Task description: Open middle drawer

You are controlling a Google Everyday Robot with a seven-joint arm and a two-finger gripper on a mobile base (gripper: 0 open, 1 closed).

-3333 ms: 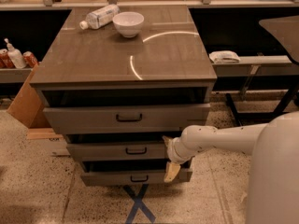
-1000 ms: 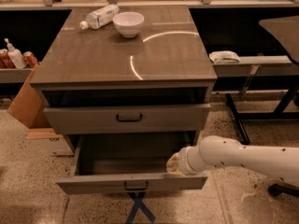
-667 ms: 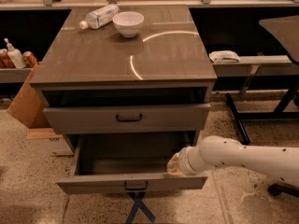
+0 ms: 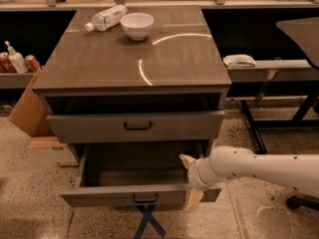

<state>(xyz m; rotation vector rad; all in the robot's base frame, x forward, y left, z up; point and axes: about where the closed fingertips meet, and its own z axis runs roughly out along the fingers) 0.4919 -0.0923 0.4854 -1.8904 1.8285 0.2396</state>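
Note:
The middle drawer stands pulled out of the grey-brown cabinet, showing its plain grey inside, with a small dark handle at the centre of its low front panel. My gripper, on a white arm coming in from the right, is at the right end of that front panel. One finger is inside the drawer and the other is in front of the panel, not closed on it. The lowest drawer is hidden under the open one.
The taller top drawer is slightly out above. On the cabinet top are a white bowl and a lying plastic bottle. A cardboard box stands at the left and blue tape marks the floor in front.
The middle drawer, nearly closed 3.3 s ago, has been pulled far out toward the camera with my gripper on its right end. Over the last second my gripper has moved but the drawer has not.

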